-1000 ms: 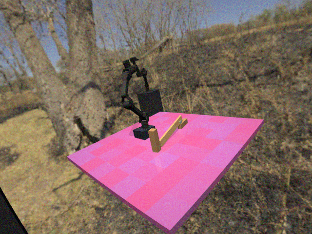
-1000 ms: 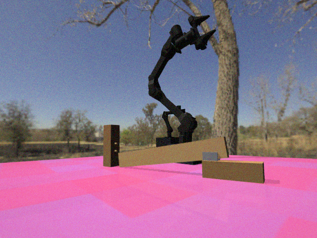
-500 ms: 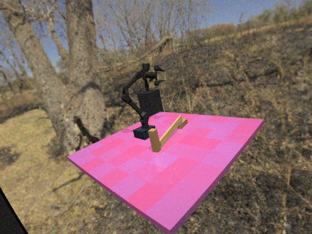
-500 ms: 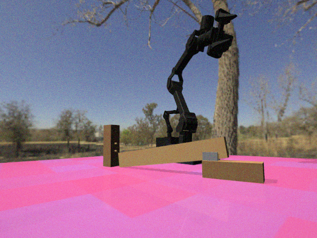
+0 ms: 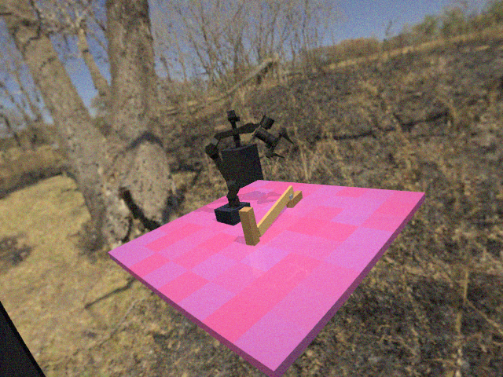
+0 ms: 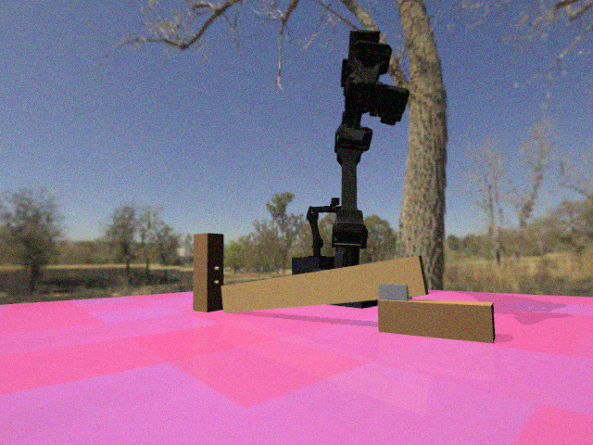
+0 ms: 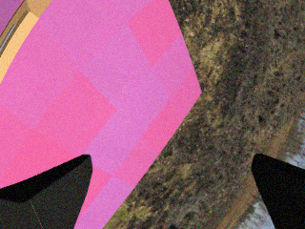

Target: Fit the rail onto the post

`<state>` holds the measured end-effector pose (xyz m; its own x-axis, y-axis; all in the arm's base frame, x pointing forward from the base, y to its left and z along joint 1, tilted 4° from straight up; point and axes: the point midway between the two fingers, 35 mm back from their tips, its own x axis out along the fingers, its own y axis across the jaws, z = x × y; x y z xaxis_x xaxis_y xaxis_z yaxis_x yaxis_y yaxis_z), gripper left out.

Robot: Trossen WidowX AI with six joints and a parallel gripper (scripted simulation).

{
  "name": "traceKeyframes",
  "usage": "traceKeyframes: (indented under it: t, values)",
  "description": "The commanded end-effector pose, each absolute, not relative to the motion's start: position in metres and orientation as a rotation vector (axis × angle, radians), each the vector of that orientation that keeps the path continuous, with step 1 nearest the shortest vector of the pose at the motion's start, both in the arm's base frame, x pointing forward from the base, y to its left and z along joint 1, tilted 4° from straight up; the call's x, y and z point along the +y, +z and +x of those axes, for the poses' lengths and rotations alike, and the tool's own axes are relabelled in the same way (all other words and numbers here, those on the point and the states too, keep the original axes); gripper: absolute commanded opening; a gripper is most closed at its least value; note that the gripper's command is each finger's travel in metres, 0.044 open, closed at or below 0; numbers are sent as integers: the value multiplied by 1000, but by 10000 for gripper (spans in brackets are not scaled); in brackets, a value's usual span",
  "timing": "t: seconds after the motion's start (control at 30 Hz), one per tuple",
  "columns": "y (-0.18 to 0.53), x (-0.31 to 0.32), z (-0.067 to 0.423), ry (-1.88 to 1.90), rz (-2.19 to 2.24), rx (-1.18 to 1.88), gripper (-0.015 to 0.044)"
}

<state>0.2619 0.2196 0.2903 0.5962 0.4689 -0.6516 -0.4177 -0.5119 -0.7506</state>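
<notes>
Two pale pegs (image 6: 217,274) project from the dark face of the square post (image 6: 207,272), and the rail (image 6: 323,286) lies below them, near end on the pink table (image 6: 239,383), far end raised in the grey bracket (image 6: 392,291) on the footboard block (image 6: 435,320). The gripper (image 5: 280,142) hangs high above, fingers wide and holding nothing. We judge the approach is in hand: we should descend over the rail near the post, straddle its flat sides squarely, then lift until holes meet pegs. The wood appears plain, smooth and sharp-edged.
</notes>
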Motion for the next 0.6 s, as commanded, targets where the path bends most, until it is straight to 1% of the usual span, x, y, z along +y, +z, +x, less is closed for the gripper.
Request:
traceKeyframes:
  t: [0.0, 0.17, 0.3, 0.43, 0.57]
  values:
    - [235, 181, 294, 1140, -1812, 201, 440]
    - [177, 126, 316, 1196, -1760, 469, 440]
    - [133, 79, 320, 1248, -1672, 677, 440]
    - [90, 31, 310, 1302, -1541, 872, 440]
    - [51, -14, 286, 1356, -1371, 1044, 440]
